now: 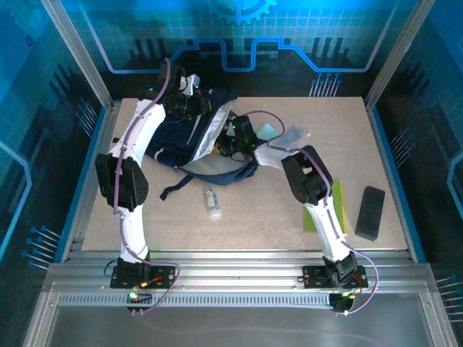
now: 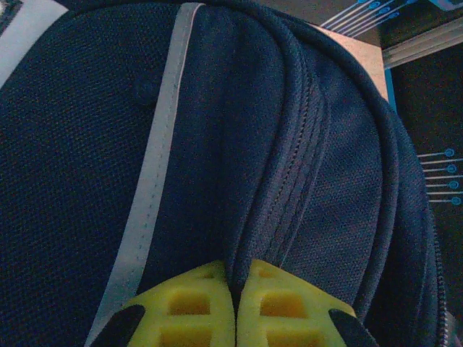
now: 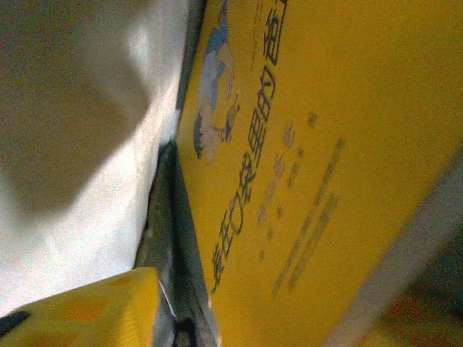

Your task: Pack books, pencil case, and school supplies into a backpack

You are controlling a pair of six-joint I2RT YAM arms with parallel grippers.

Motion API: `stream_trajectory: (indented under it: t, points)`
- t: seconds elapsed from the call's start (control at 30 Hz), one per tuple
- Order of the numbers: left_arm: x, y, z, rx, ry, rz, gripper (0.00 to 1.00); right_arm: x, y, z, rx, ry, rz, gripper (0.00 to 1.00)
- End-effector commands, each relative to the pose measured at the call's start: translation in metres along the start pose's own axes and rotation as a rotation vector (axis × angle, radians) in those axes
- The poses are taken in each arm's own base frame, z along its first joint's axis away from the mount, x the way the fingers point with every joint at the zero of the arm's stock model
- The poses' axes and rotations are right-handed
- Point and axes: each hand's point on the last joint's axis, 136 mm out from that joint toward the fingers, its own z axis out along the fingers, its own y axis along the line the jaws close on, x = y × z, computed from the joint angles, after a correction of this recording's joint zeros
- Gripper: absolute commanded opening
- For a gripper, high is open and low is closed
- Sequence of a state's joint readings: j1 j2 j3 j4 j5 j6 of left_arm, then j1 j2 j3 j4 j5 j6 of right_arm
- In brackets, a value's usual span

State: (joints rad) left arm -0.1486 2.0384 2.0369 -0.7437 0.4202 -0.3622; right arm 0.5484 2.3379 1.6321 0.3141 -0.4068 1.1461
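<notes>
Centrally, shows a navy backpack lying on the worktop, its mouth turned to the right and its black straps trailing off the near side. Pinches a fold of that backpack near its far end with the left gripper, yellow fingers pressed tight together on the cloth, just right of the backpack's pale stripe. Reaches into the backpack's mouth with the right gripper; cannot tell whether its jaws stand apart or clamp on anything, with one yellow finger blurred at the lower edge of the wrist view. Has the yellow book at the backpack's mouth, cartoon cover facing the camera, set against the white lining and close beside that finger; cannot tell whether touching.

Elsewhere, leaves a short clear tube on the worktop just near of the backpack, beside the straps. Leaves a pale-blue pad just right of the backpack, and the clear pencil case right of that. Keeps the lime-green book well to the right and nearer than the backpack, partly under the right arm, with a black box farther right again.
</notes>
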Motion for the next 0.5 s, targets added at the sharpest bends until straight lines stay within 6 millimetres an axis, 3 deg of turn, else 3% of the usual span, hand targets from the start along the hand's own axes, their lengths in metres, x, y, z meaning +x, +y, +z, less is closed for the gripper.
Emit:
stream_trajectory:
  t: [0.0, 0.27, 0.37, 0.4, 0.47]
  points:
    - [-0.026, -0.006, -0.029, 0.026, -0.134, 0.010, 0.00, -0.014, 0.028, -0.055, -0.004, -0.050, -0.058, 0.69]
    - [0.002, 0.037, -0.009, -0.063, -0.112, -0.040, 0.00, 0.000, -0.004, -0.181, 0.184, -0.033, -0.078, 0.75]
    - [0.012, 0.047, -0.008, -0.091, -0.100, -0.052, 0.00, 0.000, -0.030, -0.238, 0.356, -0.034, -0.101, 0.75]
    - [0.016, 0.049, -0.010, -0.102, -0.103, -0.053, 0.04, -0.001, -0.040, -0.259, 0.421, -0.042, -0.107, 0.76]
    - [0.021, 0.053, -0.015, -0.128, -0.111, -0.065, 0.41, -0.003, -0.058, -0.299, 0.548, -0.072, -0.118, 0.77]
